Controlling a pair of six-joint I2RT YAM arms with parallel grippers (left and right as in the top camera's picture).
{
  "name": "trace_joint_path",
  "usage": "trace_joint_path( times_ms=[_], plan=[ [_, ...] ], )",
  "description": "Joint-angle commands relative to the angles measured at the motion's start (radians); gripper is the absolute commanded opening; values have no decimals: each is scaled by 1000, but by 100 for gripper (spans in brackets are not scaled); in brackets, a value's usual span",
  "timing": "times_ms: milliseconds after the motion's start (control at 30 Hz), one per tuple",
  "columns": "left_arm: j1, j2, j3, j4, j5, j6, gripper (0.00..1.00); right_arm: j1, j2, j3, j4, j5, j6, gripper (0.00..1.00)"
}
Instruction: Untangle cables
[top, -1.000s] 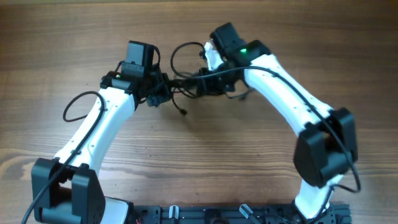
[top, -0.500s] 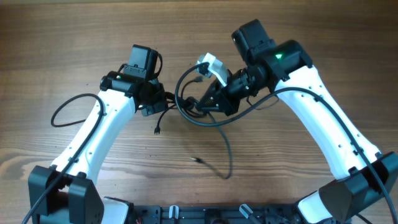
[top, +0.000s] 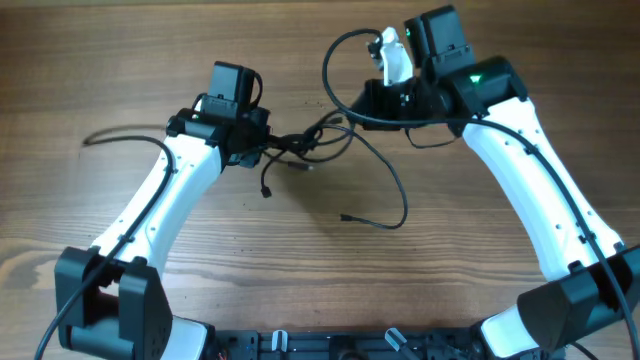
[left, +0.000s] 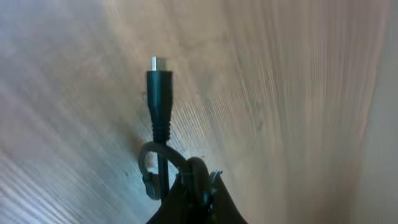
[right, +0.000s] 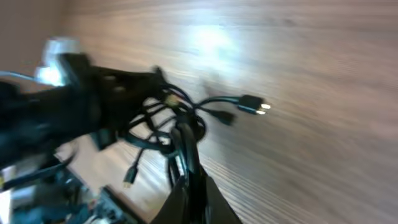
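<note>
left pincer (top: 262, 152) is clamped shut on one of the cables (top: 305, 148), just below a silver-tipped plug (left: 159, 84). right pincer (top: 362, 102) is pinched shut on another strand. the tangle sits between them, one loose end trailing across the wooden counter (top: 300, 285).

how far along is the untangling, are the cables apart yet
Partway. Done: one strand trails loose over the table, its plug clear of the rest. In hand: left fingers and right fingers are each shut on the cables, stretched between them. Left: the knot by the left fingers and the loop near the right ones need separating.
</note>
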Motion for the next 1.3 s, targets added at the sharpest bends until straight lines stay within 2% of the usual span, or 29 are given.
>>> trace_joint_path(
  times_ms=[0,33,100,167,233,267,333,433,600,633,667,733,800,833,900,933,967,1000,1067,1133,1233,1267],
  plan=[
    [10,29,-39,-8,24,396,4,-11,83,47,-42,218,51,4],
    [2,29,-39,-11,40,396,4,-12,106,47,-55,214,51,5],
    [-11,29,-39,-16,73,381,4,-11,146,48,-78,212,44,28],
    [-18,29,-39,-24,99,255,4,-11,151,48,-80,166,13,52],
    [-18,29,-39,-23,109,142,4,-11,149,53,-81,116,-8,66],
    [-18,29,-39,-23,108,98,4,-12,149,54,-81,93,-13,70],
    [-18,29,-39,-3,108,24,4,-11,149,54,-92,28,-41,72],
    [-18,29,-39,15,98,-14,4,-9,149,53,-118,0,-90,72],
    [-21,29,-39,11,49,-216,4,-23,149,53,-106,21,-95,72],
    [-27,29,-39,8,-16,-216,4,-37,149,53,-106,21,-95,72],
    [-48,30,-39,-11,-161,-232,4,-53,149,53,-108,21,-95,72],
    [-113,47,-39,-77,-392,-325,4,-68,149,53,-109,26,-114,73],
    [-145,65,-39,-67,-396,-258,6,-67,149,53,-106,44,-113,76],
    [-161,75,-39,-60,-398,-153,20,-66,149,53,-103,43,-113,76],
    [-173,79,-39,-49,-398,19,59,-67,149,53,-103,43,-113,76],
    [-175,79,-39,-41,-398,99,74,-67,149,53,-103,43,-113,77],
    [-175,76,-38,-22,-389,247,86,-67,149,53,-103,44,-113,77],
    [-174,71,-38,-5,-382,373,92,-67,149,53,-100,44,-114,77],
    [-173,46,-32,14,-381,556,100,-67,149,53,-98,43,-114,77],
    [-173,23,-12,14,-350,710,99,-67,149,53,-99,43,-114,77],
    [-173,-21,35,2,-207,1002,97,-67,149,53,-98,43,-114,77],
    [-173,-32,47,-16,-186,1038,96,-67,149,53,-98,43,-113,77]
  ],
)
